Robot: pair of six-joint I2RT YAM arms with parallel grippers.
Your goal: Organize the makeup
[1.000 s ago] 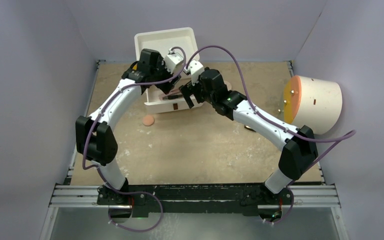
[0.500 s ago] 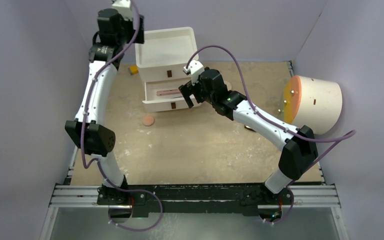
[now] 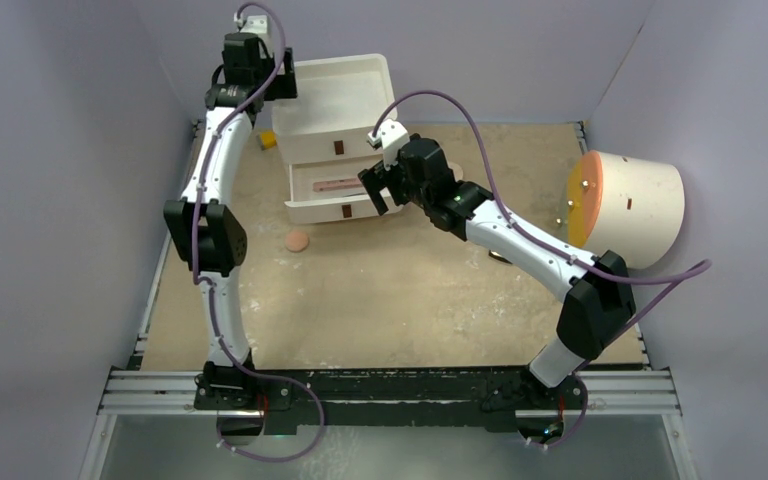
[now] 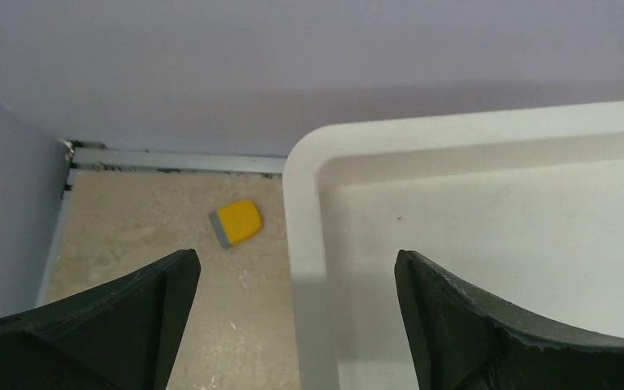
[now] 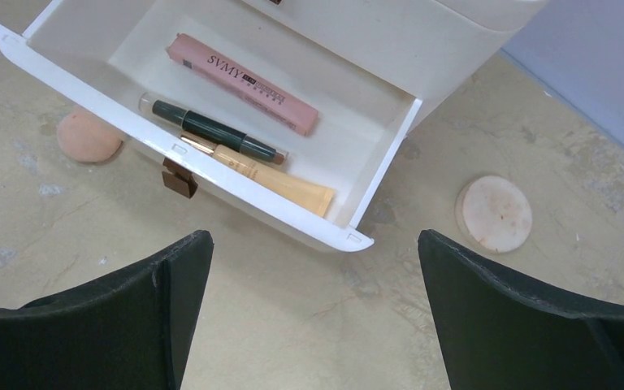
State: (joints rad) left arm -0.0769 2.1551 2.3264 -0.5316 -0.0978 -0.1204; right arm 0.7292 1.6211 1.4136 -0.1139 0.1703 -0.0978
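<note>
While the left claw (image 4: pixel 294 258) was down at the open drawer (image 5: pixel 73 83) a second ago with its jaws narrower, it now hangs high at 11 o'clock over the corner of the organizer's top tray (image 4: pixel 301 211), fingers spread wide and holding nothing. We read that as a drop-off finished, so the arm is free for the next piece. The right claw (image 5: pixel 313 237) has not moved: it hovers just off the drawer's front at about 12 o'clock on the table (image 3: pixel 390 300), jaws spread as wide as before and also empty. We count three pieces of makeup lying side by side in the drawer: one pink stick (image 5: pixel 242 83), one dark pencil (image 5: pixel 211 130) and one tan tube (image 5: pixel 268 175). Two round peach pieces are left on the table: one peach sponge (image 5: pixel 88 136) near the drawer's 8 o'clock in the right wrist view, and one flat peach disc (image 5: pixel 495 214) near its 4 o'clock, neither touching it. We count two drawers, the upper one shut, and one tray on top with nothing in it. One yellow block (image 4: pixel 237 223) sits just left of the organizer, and one cream cylinder (image 3: pixel 630 205) lies at 3 o'clock. We see no patterned box, but what looks like a black compact lies partly hidden under the right arm. Judging by this, the two peach pieces and the black compact remain to be put away.
</note>
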